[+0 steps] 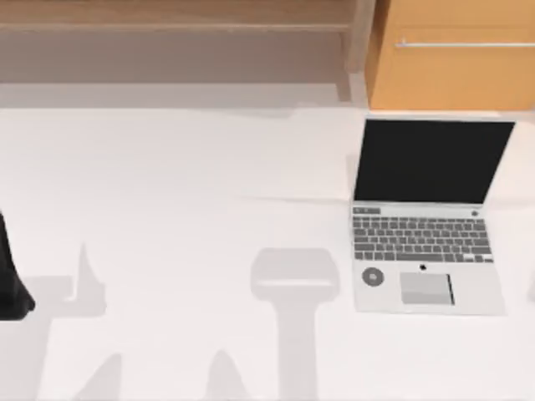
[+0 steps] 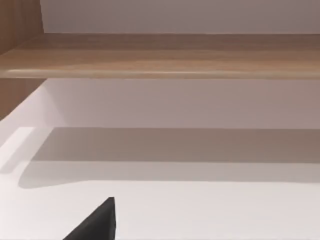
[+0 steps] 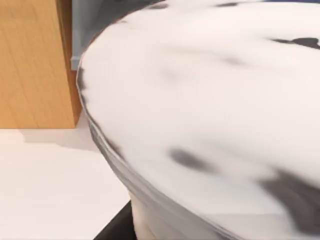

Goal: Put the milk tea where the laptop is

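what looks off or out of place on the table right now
Nothing stands out. The laptop sits open and square on the table's right side, undamaged, no spill around it. A white, dark-flecked cup looms close in the right wrist view.

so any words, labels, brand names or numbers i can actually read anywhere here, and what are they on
No readable text anywhere.
Slim silver laptop with a black screen: grey keys too small to read; a small round grey mark and a tiny dark mark above the pale trackpad, neither legible.
White container with dark blotches close to the right wrist camera: no lettering.
Orange wooden cabinet: none.
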`<state>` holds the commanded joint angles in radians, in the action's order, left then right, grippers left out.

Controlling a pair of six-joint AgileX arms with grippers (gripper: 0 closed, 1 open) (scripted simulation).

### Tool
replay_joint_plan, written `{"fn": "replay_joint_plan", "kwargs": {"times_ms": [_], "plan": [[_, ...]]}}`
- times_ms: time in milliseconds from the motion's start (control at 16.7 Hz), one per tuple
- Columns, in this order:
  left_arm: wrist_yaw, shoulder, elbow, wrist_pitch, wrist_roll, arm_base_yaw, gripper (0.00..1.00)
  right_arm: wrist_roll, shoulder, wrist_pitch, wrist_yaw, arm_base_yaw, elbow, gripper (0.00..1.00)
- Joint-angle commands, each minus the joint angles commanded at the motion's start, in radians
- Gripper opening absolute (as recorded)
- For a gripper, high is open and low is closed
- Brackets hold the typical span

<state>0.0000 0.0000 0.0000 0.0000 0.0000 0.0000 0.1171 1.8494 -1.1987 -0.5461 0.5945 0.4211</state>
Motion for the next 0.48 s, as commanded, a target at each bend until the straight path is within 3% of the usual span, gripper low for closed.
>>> {"fn": "replay_joint_plan", "kwargs": {"times_ms": [480], "plan": [[0.0,0.0,0.0,0.0,0.0,0.0,1.0,-0.022,-0.141,-0.012,0.076,-0.085,0.022,0.0]]}}
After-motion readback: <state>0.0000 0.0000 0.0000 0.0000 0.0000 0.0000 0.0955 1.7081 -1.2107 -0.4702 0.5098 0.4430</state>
